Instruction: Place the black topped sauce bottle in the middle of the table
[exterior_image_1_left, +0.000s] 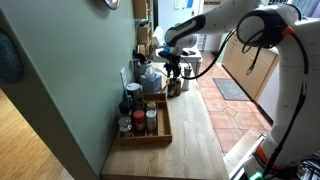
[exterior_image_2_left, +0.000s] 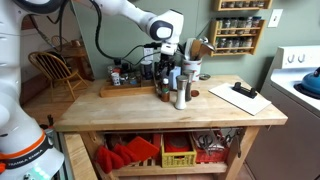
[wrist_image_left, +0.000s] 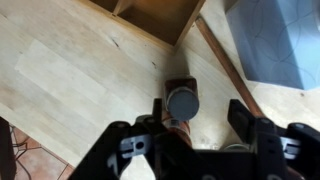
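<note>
While the gripper (wrist_image_left: 198, 110) gapes, the bottle (wrist_image_left: 182, 102) stands below.

Table (exterior_image_2_left: 130, 108): one.
Robot arm (exterior_image_1_left: 225, 18): one.
Gripper (wrist_image_left: 195, 118): one.
Black-topped bottle (wrist_image_left: 183, 103): one, on the bare wood just off the tray's corner.
Tray (exterior_image_1_left: 145, 144): one, along the bench's long back edge.
Jars and bottles in the tray: several, crowded too close for an exact count.
Utensil crock (exterior_image_2_left: 192, 68): one, mid-bench by the back edge.
Paper pad (exterior_image_2_left: 240, 95): one, at a short edge.
Yellow basket (exterior_image_2_left: 178, 152): one, under the bench.
Wall spice rack (exterior_image_2_left: 240, 25): one.
Chairs (exterior_image_2_left: 50, 70): two.
</note>
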